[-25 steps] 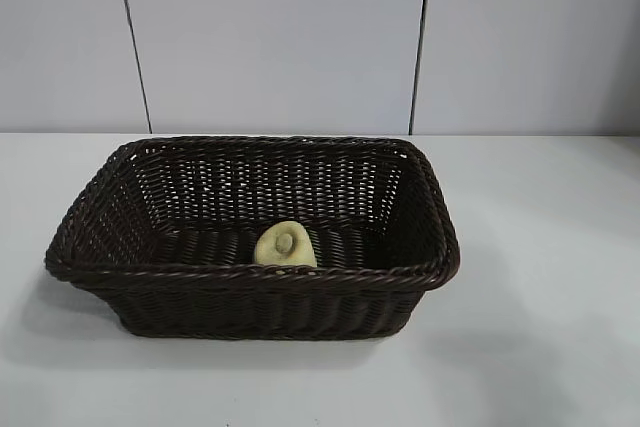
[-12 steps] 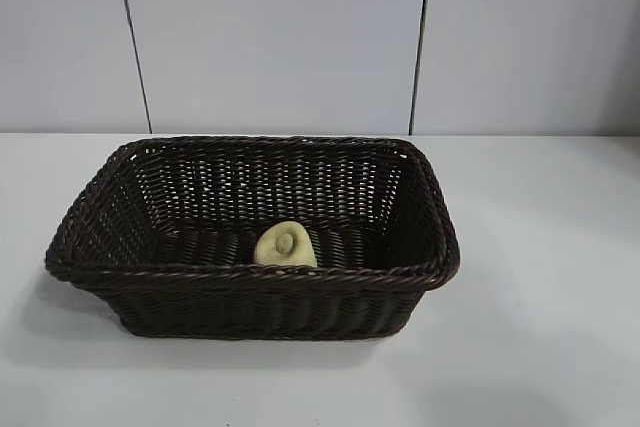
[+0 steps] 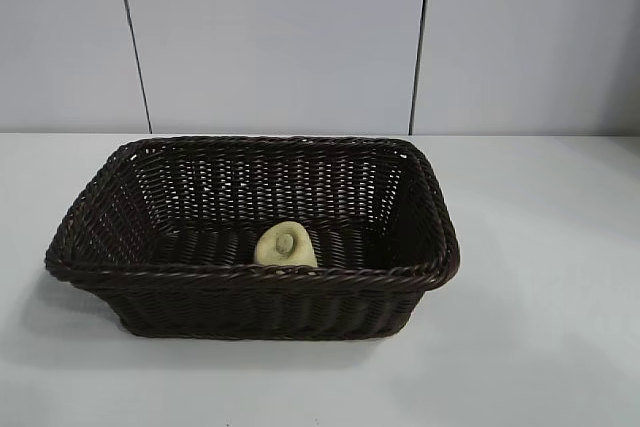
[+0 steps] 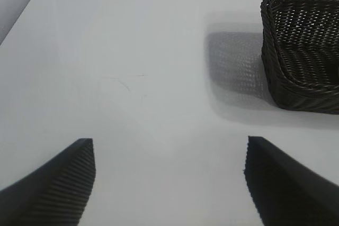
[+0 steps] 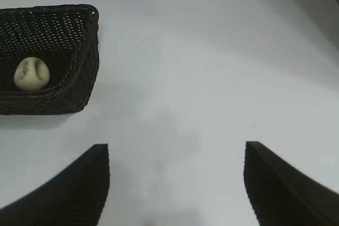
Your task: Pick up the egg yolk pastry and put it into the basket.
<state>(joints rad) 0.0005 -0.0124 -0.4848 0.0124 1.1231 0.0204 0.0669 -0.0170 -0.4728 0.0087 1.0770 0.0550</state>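
While both stand empty, left gripper [image 4: 168, 183] and right gripper [image 5: 176, 183] gape wide.

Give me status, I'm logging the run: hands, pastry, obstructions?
Left hand open, empty, over bare table. Right hand open, empty, clear of basket. Egg yolk pastry lying inside basket. No obstructions seen.

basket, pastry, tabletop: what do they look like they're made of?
Basket: dark brown woven strands with a braided rim; wicker or plastic imitation, cannot tell which.
Egg yolk pastry: pale yellow, smooth and matte with a small dimple; looks like baked dough or a foam replica.
Table: plain white, smooth, faintly glossy; likely laminate or painted board.
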